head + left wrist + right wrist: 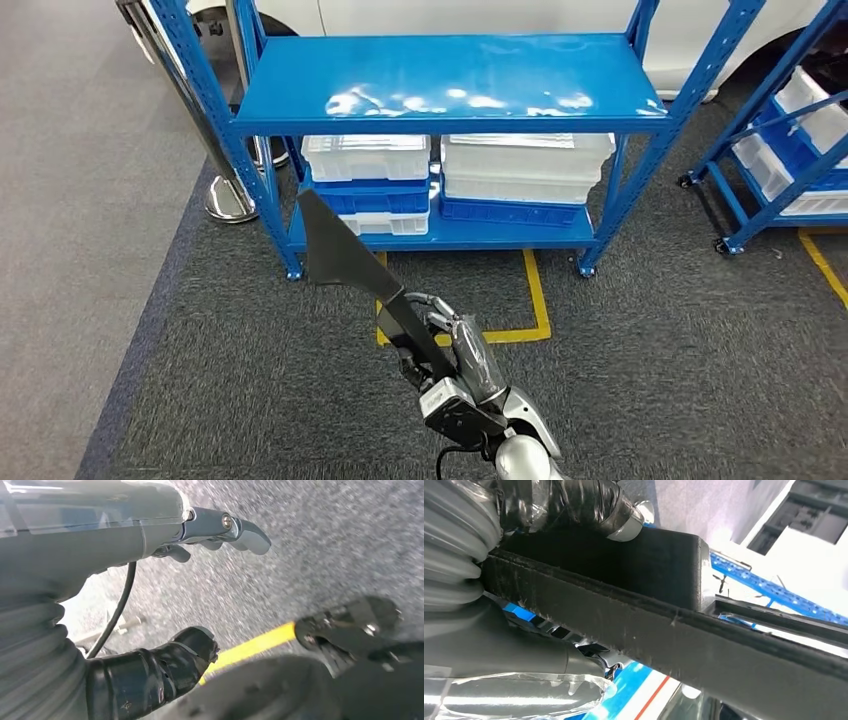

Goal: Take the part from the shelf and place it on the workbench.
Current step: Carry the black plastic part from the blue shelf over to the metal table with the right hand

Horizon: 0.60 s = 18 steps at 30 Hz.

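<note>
While the right hand (455,355) grips the black part (345,255) by its narrow stem, the wide flat end sticks up and away toward the blue shelf (450,80), tilted, in front of the lower level; part is off the shelf, held in the air above the dark carpet (650,350); right wrist view shows the same part (664,630) as a long dark bar crossing the frame, thumb (574,505) wrapped in black pressed on one side, grey fingers (524,655) under it; left hand (165,595) hangs over the carpet, holding nothing, fingers (235,527) loosely spread apart from the dark thumb (165,665); yellow floor line (255,647) below it; shelf top level bare and glossy; lower level carries stacked white and blue bins (440,180); yellow tape outline (535,300) on the floor before the shelf; second blue rack (790,140) with white bins at right; chrome post base (230,200) at left beside the shelf leg.
</note>
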### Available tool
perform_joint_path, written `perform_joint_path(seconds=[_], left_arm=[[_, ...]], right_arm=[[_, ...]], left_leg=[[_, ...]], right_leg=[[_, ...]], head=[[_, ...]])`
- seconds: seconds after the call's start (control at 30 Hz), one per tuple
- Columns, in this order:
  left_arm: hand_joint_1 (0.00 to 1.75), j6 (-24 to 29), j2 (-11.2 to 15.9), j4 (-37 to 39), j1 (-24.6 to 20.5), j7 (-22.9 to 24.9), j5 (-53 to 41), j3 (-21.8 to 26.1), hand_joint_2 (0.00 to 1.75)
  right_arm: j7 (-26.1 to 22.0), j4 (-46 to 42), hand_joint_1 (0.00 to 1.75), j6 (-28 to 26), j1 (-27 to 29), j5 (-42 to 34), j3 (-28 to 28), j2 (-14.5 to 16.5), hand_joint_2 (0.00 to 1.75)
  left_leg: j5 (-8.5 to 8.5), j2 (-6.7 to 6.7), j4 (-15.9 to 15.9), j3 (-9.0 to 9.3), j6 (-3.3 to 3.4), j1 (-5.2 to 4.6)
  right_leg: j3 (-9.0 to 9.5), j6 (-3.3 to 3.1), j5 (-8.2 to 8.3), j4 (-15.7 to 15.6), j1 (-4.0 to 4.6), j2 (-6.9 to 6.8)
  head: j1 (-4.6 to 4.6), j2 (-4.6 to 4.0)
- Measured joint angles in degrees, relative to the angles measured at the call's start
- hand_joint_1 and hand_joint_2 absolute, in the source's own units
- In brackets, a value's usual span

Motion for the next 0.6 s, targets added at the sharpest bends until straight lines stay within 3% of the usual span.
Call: perform_joint_path(seconds=[0.07, 0.1, 0.17, 0.23, 0.3, 0.37, 0.43, 0.5, 0.57, 0.6], left_arm=[[0.00, -0.08, 0.03, 0.00, 0.09, -0.03, -0.05, 0.00, 1.75], [0.00, -0.15, 0.03, 0.00, 0.09, -0.05, -0.08, 0.00, 1.75], [0.00, -0.24, 0.03, 0.00, 0.07, -0.10, -0.16, 0.00, 1.75], [0.00, -0.27, 0.03, 0.00, 0.05, -0.13, -0.23, 0.00, 1.75], [0.00, -0.27, 0.03, 0.00, 0.01, -0.15, -0.25, 0.00, 1.75], [0.00, -0.26, 0.02, 0.00, -0.13, -0.15, -0.28, 0.00, 1.75], [0.00, -0.26, 0.02, 0.00, -0.20, -0.15, -0.32, 0.01, 1.75], [0.00, -0.26, 0.03, 0.00, -0.12, -0.14, -0.31, 0.02, 1.75], [0.00, -0.26, 0.06, 0.00, 0.02, -0.09, -0.30, 0.02, 1.75], [0.00, -0.27, 0.07, 0.00, 0.09, -0.07, -0.30, 0.02, 1.75]], right_arm=[[-0.01, 0.01, 1.73, 0.09, 0.10, -0.08, 0.01, -0.11, 1.75], [-0.02, 0.02, 1.73, 0.16, 0.14, -0.13, 0.01, -0.21, 1.75], [-0.03, 0.01, 1.73, 0.26, 0.14, -0.23, 0.01, -0.36, 1.75], [-0.09, -0.03, 1.73, 0.44, 0.05, -0.30, 0.05, -0.41, 1.75], [-0.18, -0.10, 1.73, 0.61, 0.00, -0.35, 0.10, -0.44, 1.75], [-0.22, -0.16, 1.73, 0.65, 0.02, -0.37, 0.11, -0.49, 1.75], [-0.23, -0.25, 1.73, 0.67, -0.02, -0.37, 0.13, -0.51, 1.75], [-0.26, -0.36, 1.73, 0.71, -0.07, -0.37, 0.20, -0.51, 1.75], [-0.27, -0.40, 1.73, 0.73, -0.02, -0.41, 0.29, -0.53, 1.75], [-0.28, -0.40, 1.73, 0.73, 0.03, -0.45, 0.32, -0.55, 1.75]], left_leg=[[0.25, 1.19, 0.66, -1.01, 0.04, -0.06], [0.31, 1.79, 1.11, -1.54, -0.01, -0.05], [0.20, 2.90, 2.17, -2.49, -0.27, 0.05], [-0.10, 3.76, 3.15, -3.17, -0.82, -0.02], [-0.18, 4.48, 3.66, -3.48, -1.46, -0.18], [-0.15, 4.91, 3.71, -3.49, -2.12, -0.08], [-1.55, 3.34, 5.00, -4.02, -2.76, 0.21], [-5.13, 1.13, 10.24, -6.16, -3.15, 0.42], [-8.13, 0.57, 16.76, -8.80, -3.32, 0.47], [-8.27, 0.54, 18.18, -9.30, -3.36, 0.49]], right_leg=[[-1.72, 0.49, -3.05, 6.23, -0.45, -0.35], [-1.33, 0.71, -3.19, 6.96, -0.65, -0.53], [2.55, 1.02, -1.21, 2.34, -0.98, -1.42], [6.46, 0.72, -0.01, -3.91, -0.73, -3.08], [7.24, 0.01, -0.10, -5.93, -0.23, -3.57], [6.99, -0.80, 0.45, -6.25, -0.18, -2.70], [6.87, -1.65, 1.08, -6.82, -0.38, -2.01], [6.55, -2.20, 1.59, -7.07, -0.46, -1.31], [6.06, -2.36, 1.98, -7.02, -0.37, -0.36], [5.83, -2.32, 2.16, -6.96, -0.33, 0.19]], head=[[-0.01, 0.00], [-0.01, 0.00], [0.00, 0.00], [-0.01, 0.00], [-0.03, 0.00], [-0.03, 0.00], [-0.03, 0.00], [-0.05, 0.00], [-0.05, 0.00], [-0.05, 0.00]])
